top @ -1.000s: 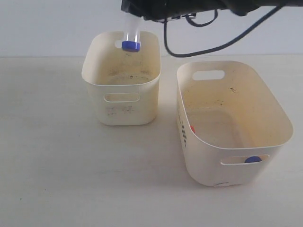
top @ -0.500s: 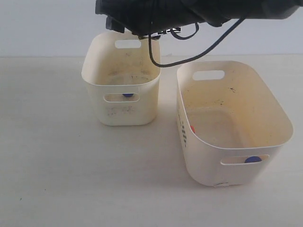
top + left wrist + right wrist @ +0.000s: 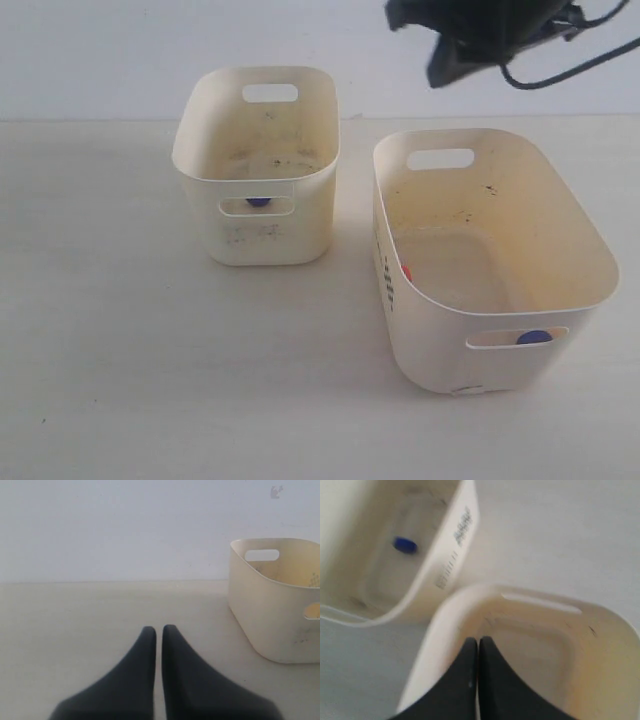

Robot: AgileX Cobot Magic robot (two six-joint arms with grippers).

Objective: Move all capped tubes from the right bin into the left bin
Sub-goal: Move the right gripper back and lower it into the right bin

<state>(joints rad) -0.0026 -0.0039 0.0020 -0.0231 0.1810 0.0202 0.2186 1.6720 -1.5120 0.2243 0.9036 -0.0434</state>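
Exterior view shows you the right arm [image 3: 480, 35] held high behind the right bin [image 3: 430, 350], probably so it clears the rims between trips. One blue-capped tube [image 3: 259, 201] lies in the left bin [image 3: 270, 235], its cap showing through the handle slot. Another blue cap [image 3: 534, 338] and an orange-red cap [image 3: 406, 272] lie in the right bin, so you have work left. Your right claw [image 3: 478, 641] is pressed together and empty, well apart from those tubes. Your left claw [image 3: 156, 629] is also together, well above the table, off to the left and short of the left bin, seemingly parked out of the way.
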